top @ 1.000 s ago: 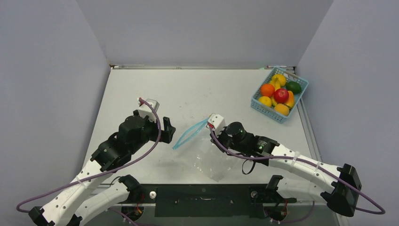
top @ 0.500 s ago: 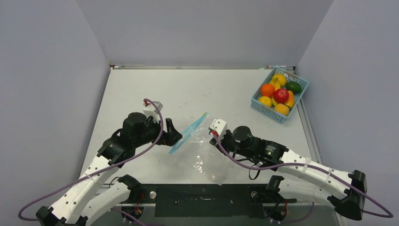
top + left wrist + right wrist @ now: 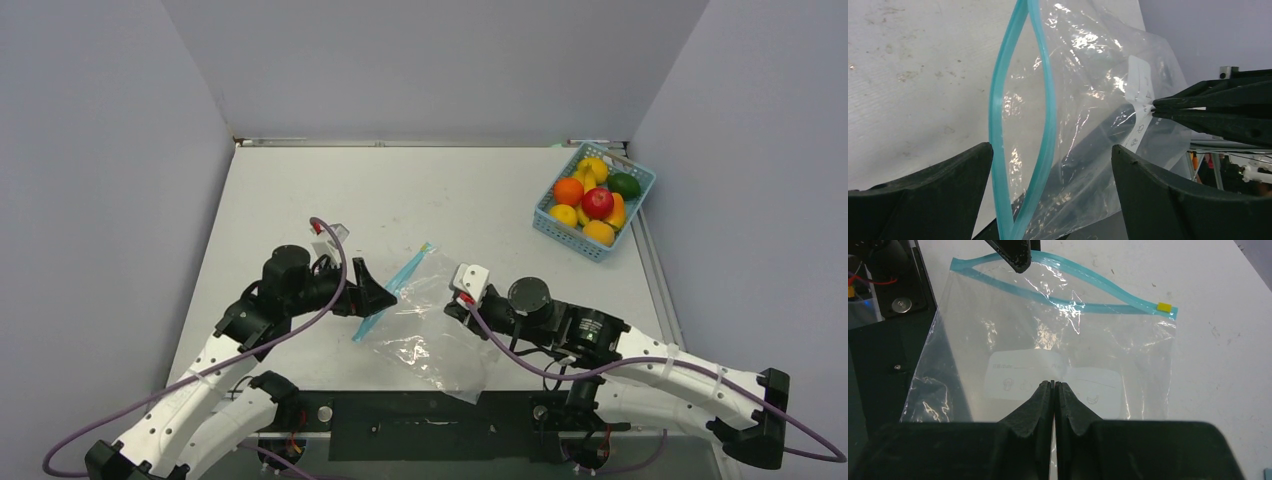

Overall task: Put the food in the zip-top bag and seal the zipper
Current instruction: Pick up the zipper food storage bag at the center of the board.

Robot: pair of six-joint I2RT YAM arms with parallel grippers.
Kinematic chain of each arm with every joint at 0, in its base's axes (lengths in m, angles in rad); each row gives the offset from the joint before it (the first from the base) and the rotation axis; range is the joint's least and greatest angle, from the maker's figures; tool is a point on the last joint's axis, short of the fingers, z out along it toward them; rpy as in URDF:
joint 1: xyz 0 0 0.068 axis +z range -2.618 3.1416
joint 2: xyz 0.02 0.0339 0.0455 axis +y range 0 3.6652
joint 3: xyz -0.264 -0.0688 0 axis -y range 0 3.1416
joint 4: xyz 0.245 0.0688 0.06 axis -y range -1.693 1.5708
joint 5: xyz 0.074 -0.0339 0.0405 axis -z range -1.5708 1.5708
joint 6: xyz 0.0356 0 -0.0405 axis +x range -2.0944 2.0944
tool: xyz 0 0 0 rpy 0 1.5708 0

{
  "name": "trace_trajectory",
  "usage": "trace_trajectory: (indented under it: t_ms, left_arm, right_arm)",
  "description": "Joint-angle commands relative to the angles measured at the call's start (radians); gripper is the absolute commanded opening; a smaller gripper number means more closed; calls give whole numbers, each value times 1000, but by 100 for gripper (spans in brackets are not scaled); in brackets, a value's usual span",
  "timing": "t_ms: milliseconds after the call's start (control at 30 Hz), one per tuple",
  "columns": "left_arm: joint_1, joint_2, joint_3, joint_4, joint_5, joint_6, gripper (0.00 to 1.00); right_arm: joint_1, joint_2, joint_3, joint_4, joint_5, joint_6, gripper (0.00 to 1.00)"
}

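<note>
A clear, crinkly zip-top bag point(image 3: 430, 345) hangs near centre above the white tabletop point(image 3: 400, 190), its film pinched by the clenched right tool point(image 3: 1054, 385). The released left tool point(image 3: 1050, 150) straddles the gaping teal-blue zipper strip point(image 3: 415, 262). Closing there may clamp both lips together, shutting out the glossy toy fruits point(image 3: 597, 203) in the far-right light-blue lattice basket point(image 3: 565, 238).

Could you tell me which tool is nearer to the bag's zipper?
Left. The left tool is open around the zipper; the right tool pinches the zip-top bag mid-body.

Clear bag point(image 3: 1013, 335), teal zipper point(image 3: 1138, 306) (yellow tab point(image 3: 1164, 307))
</note>
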Motion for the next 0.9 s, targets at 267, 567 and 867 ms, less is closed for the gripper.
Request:
trace_trajectory:
  t_ms: [267, 567, 867]
  left_arm:
    - [9, -39, -25, 171, 188, -96, 52]
    - [15, -61, -28, 185, 214, -120, 0]
    - [15, -75, 17, 162, 203, -115, 0]
  right_arm:
    - [42, -33, 11, 8, 38, -8, 5]
    - [54, -56, -3, 11, 69, 6, 5]
    - [53, -43, 23, -33, 106, 35, 5]
